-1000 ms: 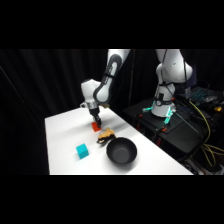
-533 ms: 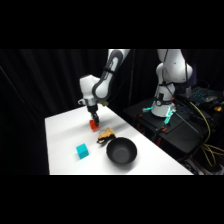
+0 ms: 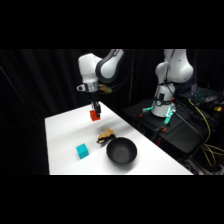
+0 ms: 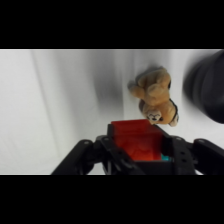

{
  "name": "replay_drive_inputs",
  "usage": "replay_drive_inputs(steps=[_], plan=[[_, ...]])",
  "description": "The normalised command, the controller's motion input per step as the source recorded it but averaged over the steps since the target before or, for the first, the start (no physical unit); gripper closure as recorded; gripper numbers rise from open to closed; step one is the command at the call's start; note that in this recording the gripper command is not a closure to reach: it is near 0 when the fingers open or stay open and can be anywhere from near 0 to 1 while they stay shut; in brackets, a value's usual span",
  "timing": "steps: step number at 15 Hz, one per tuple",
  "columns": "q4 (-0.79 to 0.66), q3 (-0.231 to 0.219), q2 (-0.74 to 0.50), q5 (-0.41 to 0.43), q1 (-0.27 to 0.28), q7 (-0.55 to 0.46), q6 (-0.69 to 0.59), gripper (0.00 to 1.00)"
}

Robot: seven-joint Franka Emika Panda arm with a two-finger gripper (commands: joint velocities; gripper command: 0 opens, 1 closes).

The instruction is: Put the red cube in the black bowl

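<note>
The red cube (image 3: pixel 93 115) hangs in the air above the table, held between the fingers of my gripper (image 3: pixel 94 114), which is shut on it. In the wrist view the red cube (image 4: pixel 136 140) fills the space between the black fingers of the gripper (image 4: pixel 137 150). The black bowl (image 3: pixel 121 152) rests on the table near the front edge, below and to the right of the gripper. In the wrist view only the dark edge of the black bowl (image 4: pixel 207 90) shows at the right.
A small tan-brown plush animal (image 3: pixel 105 135) lies between the gripper and the bowl, also seen as a plush animal (image 4: pixel 154 96) in the wrist view. A teal cube (image 3: pixel 82 151) sits left of the bowl. The arm's base (image 3: pixel 162 107) stands on a dark stand at the right.
The gripper has risen from the table with the red cube in it, which now hangs higher above the surface.
</note>
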Motion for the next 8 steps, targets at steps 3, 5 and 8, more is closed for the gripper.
replay_drive_inputs(steps=[3,5,8], plan=[[-0.25,-0.046,-0.43,-0.22,0.293,0.36,-0.17,1.0],[-0.14,0.037,-0.27,-0.161,0.284,0.36,-0.13,1.0],[-0.07,0.09,-0.12,-0.12,0.257,0.35,-0.08,1.0]])
